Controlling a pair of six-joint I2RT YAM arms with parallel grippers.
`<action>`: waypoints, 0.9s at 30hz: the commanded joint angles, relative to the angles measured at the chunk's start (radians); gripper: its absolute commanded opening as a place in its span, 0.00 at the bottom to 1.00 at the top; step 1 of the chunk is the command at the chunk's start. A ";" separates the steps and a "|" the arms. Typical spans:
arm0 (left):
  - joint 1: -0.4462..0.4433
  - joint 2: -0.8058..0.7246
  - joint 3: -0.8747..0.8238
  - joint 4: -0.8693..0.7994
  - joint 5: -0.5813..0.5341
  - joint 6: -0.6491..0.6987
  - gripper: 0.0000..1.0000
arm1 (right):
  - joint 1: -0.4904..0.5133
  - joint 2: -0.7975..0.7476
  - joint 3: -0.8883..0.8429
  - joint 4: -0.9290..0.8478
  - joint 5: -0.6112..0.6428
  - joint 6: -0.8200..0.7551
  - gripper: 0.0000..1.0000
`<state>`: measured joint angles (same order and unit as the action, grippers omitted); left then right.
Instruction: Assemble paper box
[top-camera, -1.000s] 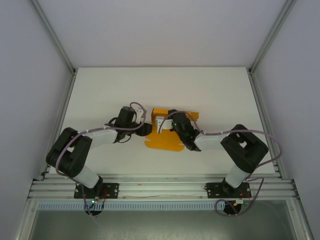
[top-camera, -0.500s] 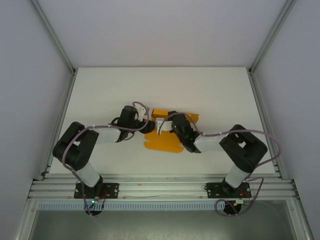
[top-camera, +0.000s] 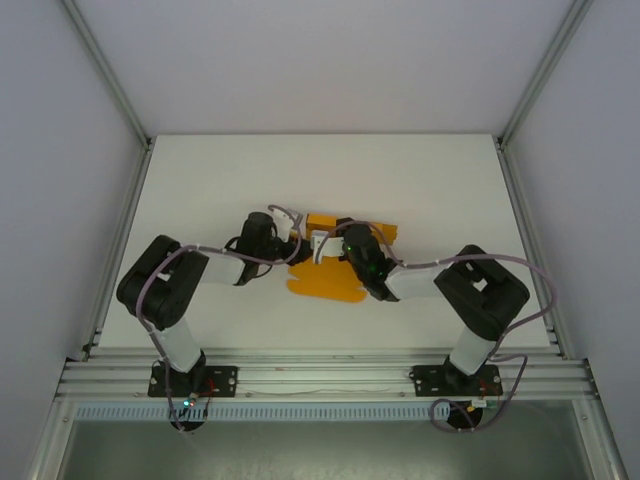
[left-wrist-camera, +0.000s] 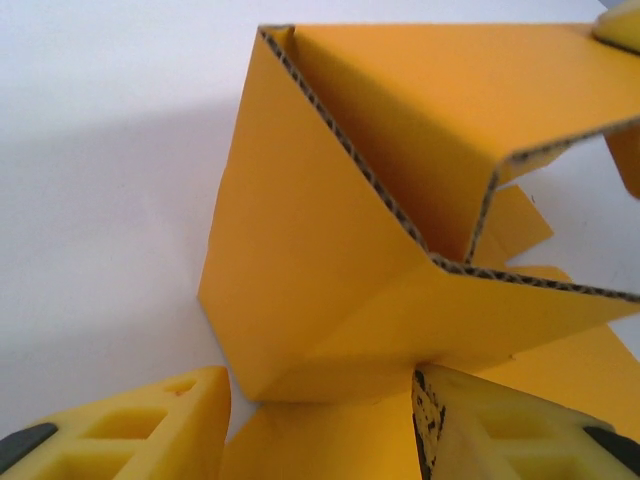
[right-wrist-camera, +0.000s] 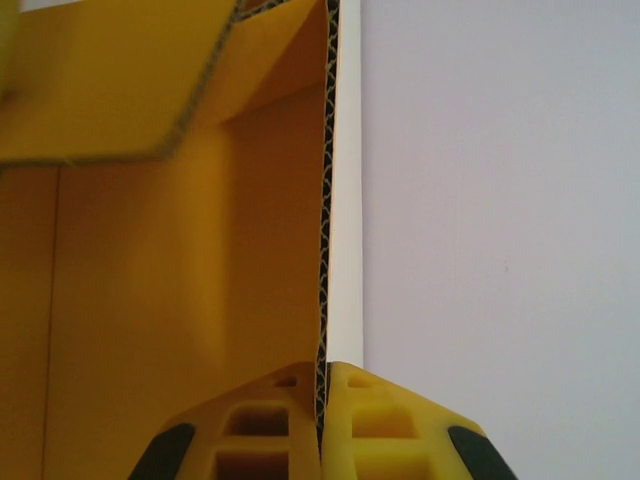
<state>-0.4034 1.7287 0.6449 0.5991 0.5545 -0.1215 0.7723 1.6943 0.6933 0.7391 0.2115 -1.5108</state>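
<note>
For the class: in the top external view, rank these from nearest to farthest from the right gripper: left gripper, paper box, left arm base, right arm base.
1. The paper box: the right gripper is shut on its wall.
2. The left gripper: just left, at the box's other side.
3. The right arm base and left arm base: near edge, either side; too close to call.

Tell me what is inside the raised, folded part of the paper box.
Only bare orange card: the paper box is hollow there, with white table showing through its open end. The near wall covers the lower inner corner.
</note>
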 joint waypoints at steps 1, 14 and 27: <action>0.024 -0.053 -0.036 0.046 -0.025 0.002 0.51 | -0.012 -0.043 -0.024 -0.131 -0.051 0.043 0.00; 0.102 -0.005 -0.031 0.079 0.104 0.000 0.52 | 0.002 -0.034 -0.016 -0.139 -0.005 -0.093 0.00; 0.060 0.018 -0.031 0.020 0.066 0.022 0.54 | 0.021 -0.055 -0.070 -0.237 0.060 -0.303 0.00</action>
<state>-0.3275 1.7267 0.6014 0.6346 0.6167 -0.1291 0.7849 1.6375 0.6708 0.6739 0.2306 -1.6997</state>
